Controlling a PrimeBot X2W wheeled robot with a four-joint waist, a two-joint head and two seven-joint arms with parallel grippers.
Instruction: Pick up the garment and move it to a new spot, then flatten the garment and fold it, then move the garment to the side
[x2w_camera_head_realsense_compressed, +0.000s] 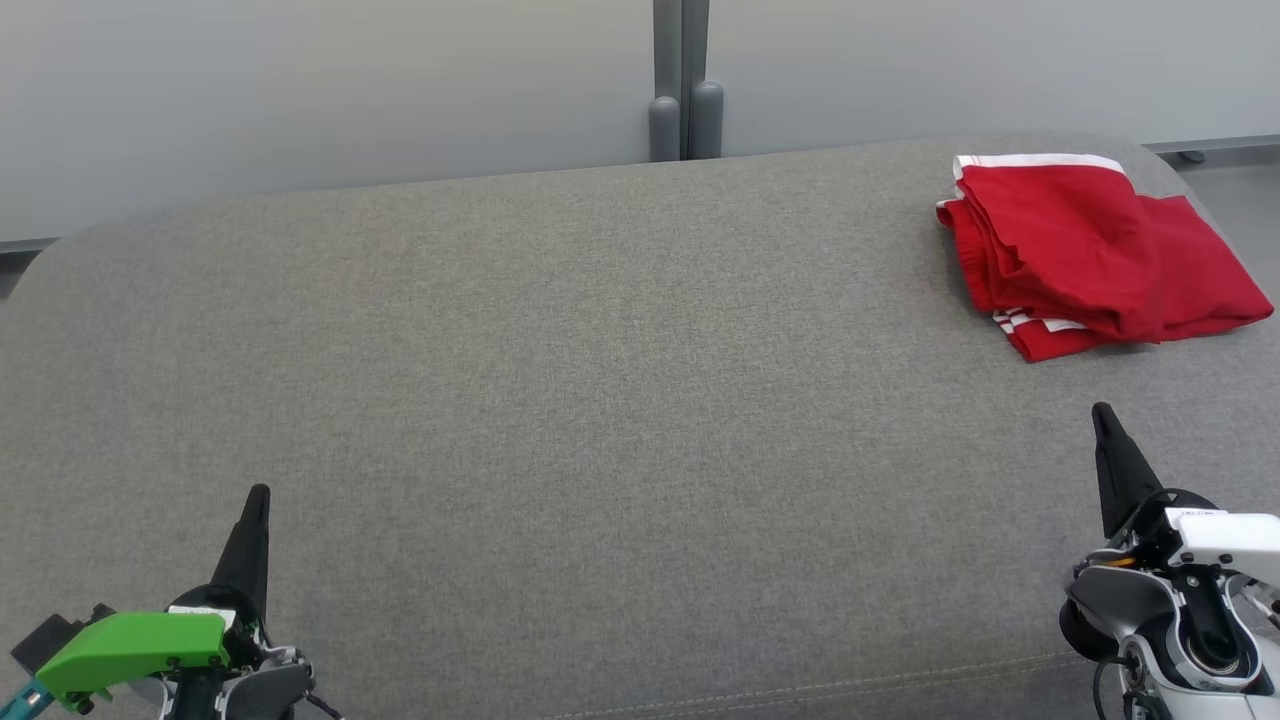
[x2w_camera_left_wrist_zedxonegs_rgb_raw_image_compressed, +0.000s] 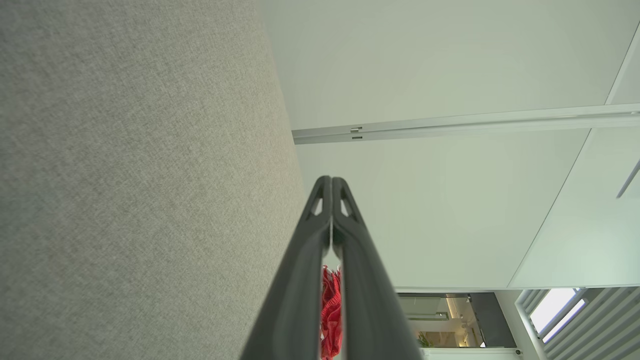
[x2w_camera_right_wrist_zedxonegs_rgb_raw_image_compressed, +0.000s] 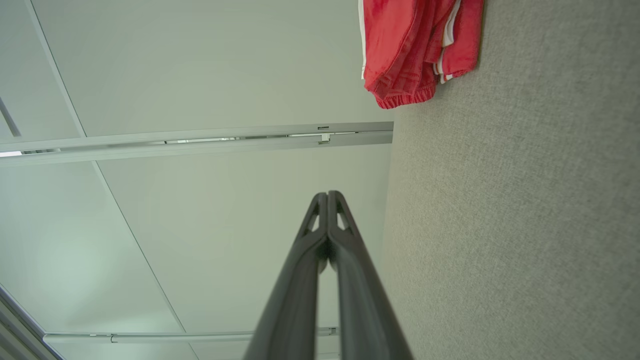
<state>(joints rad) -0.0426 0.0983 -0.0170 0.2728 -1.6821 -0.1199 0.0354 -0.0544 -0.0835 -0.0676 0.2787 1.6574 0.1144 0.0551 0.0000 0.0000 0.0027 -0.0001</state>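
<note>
- Garment (x2w_camera_head_realsense_compressed: 1090, 255): red cloth with white trim, lying as a loosely folded bundle on the table (x2w_camera_head_realsense_compressed: 560, 400), ahead of the right gripper (x2w_camera_head_realsense_compressed: 1102, 412) and well apart from its fingertips.
- Direction: the bundle sits almost straight along the line in which the right gripper's fingers point. From the left gripper (x2w_camera_head_realsense_compressed: 258, 495) it lies far across to that gripper's right and further ahead.
- Long axis: the bundle appears to run obliquely, from far-left to near-right of the right gripper, with the white-edged hem on the far side.
- Nearer arm: the right. A reach from the left would have to cross most of the table.
- Gripper state: both grippers have their fingers pressed together, tip to tip, holding nothing. Both hover low at the near edge.
- Surface: grey woven fabric, padded, with rounded far corners. Cloth is likely to drag on it rather than slide.
- Room: pale wall panels behind, joined at a grey post (x2w_camera_head_realsense_compressed: 683, 80).
</note>
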